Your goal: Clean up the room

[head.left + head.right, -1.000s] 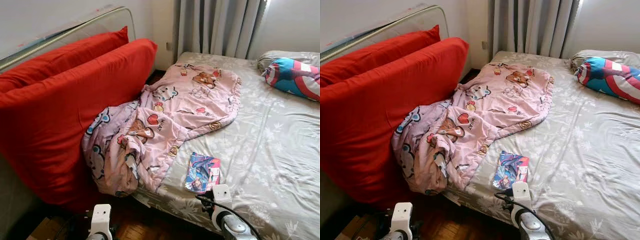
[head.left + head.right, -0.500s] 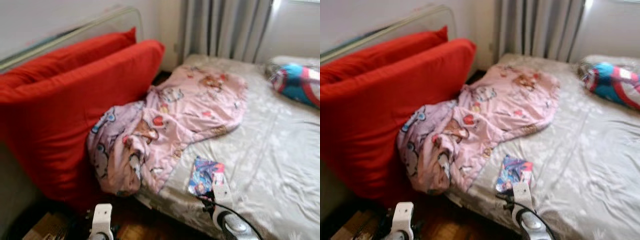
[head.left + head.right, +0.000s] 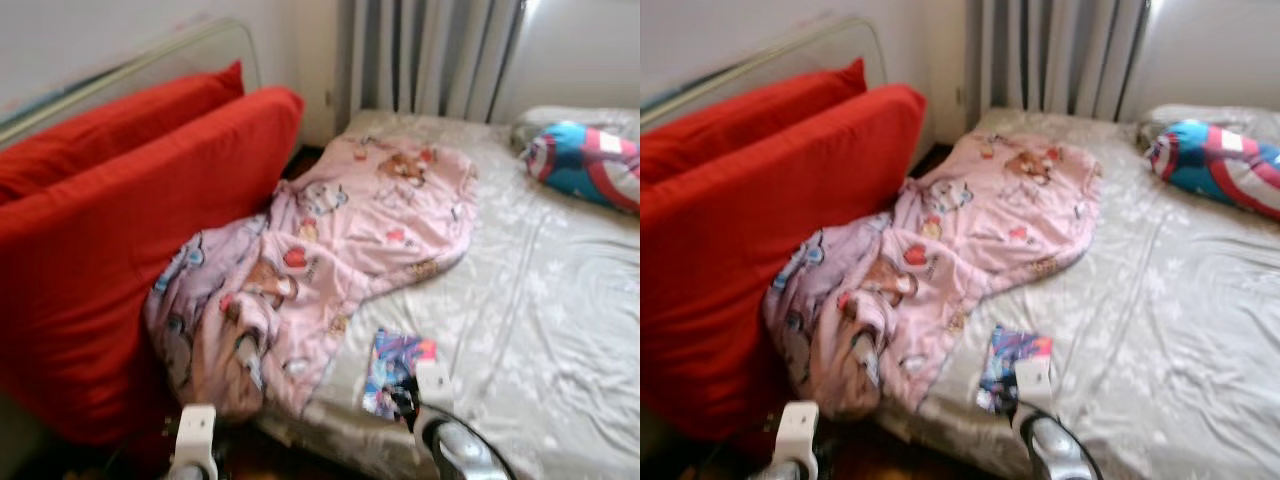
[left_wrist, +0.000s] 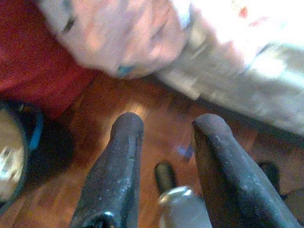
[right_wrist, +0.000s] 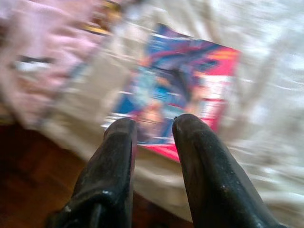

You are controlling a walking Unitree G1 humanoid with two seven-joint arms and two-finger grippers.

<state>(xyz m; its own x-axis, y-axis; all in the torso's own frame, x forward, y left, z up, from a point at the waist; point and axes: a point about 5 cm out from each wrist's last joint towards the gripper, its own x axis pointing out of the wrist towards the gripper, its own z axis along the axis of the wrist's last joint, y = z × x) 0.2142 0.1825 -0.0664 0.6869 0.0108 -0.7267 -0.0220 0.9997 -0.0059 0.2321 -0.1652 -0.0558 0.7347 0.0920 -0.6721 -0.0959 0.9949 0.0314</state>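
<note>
1. The book (image 3: pixel 398 368) lies flat on the grey patterned bed sheet (image 3: pixel 540 300), near the bed's front edge and just beside the lower right edge of the pink cartoon blanket (image 3: pixel 330 250).
2. The book's long axis runs roughly from the front edge of the bed toward the curtained wall, tilted slightly to the robot's right at its far end. Its colourful cover faces up; the print is too blurred to read.
3. The right gripper (image 5: pixel 153 128) hovers over the near end of the book. Its two black fingers (image 5: pixel 114 156) stand a narrow gap apart with nothing between them. In the head views the right arm (image 3: pixel 440 440) covers the book's near corner.
4. The left gripper (image 4: pixel 164 137) hangs over the wooden floor (image 4: pixel 147 118) by the bed's corner, fingers parted and empty.
5. The blanket is bunched and spills off the bed's left front corner against two red cushions (image 3: pixel 130 240) that stand on edge beside the bed.
6. A blue, red and white pillow (image 3: pixel 590 165) lies at the far right of the bed, cut off by the frame edge. Grey curtains (image 3: pixel 430 55) hang behind.
7. All views are motion-blurred. A round dark object (image 4: pixel 12 152) on the floor in the left wrist view cannot be identified.
</note>
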